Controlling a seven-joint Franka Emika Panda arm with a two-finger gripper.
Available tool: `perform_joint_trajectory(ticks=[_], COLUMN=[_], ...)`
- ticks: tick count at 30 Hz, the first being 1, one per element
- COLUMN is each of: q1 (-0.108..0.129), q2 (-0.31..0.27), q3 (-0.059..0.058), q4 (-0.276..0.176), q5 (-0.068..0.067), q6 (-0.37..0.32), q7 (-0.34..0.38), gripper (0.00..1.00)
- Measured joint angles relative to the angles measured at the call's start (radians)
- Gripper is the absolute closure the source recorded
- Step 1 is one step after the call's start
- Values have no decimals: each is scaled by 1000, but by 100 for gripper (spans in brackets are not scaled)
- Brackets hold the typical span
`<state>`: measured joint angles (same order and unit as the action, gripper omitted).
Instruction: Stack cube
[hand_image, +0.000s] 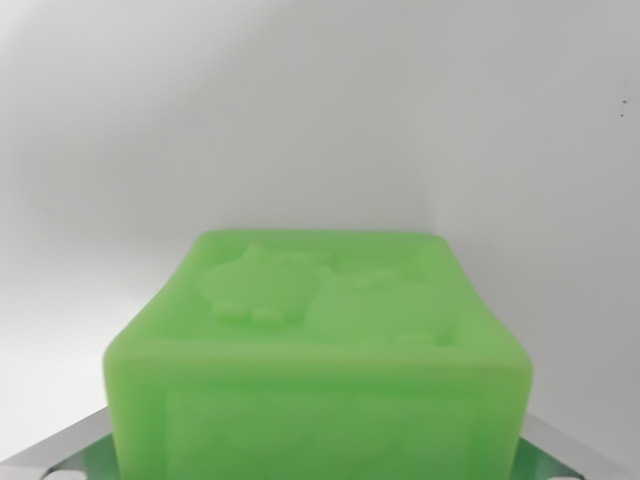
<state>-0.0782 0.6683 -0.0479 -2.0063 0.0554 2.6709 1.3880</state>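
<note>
A pale green cube (318, 340) fills the lower half of the wrist view, very close to the camera. Its top face carries a raised relief figure, and its near side face has a recessed panel. My gripper (318, 460) is shut on the cube. Only the grey metal fingers (62, 448) show, as slivers at the bottom left and bottom right corners, pressed against the cube's sides and tinted by green reflections. The fingertips themselves are hidden by the cube. No second cube is in view.
Behind the cube lies a plain white surface with a soft shadow band across the middle. A few tiny dark specks (620, 103) mark the right edge.
</note>
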Motion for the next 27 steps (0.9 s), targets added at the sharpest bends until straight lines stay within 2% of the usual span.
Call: perform_joint_trajectory(ticks=[12,27], q1=[1,5], q2=[-40,-117], q3=[-1,-7], q4=[-12,-31], q5=[0,-1], q6=[-24,-82], q7=[0,0], gripper=[100,100])
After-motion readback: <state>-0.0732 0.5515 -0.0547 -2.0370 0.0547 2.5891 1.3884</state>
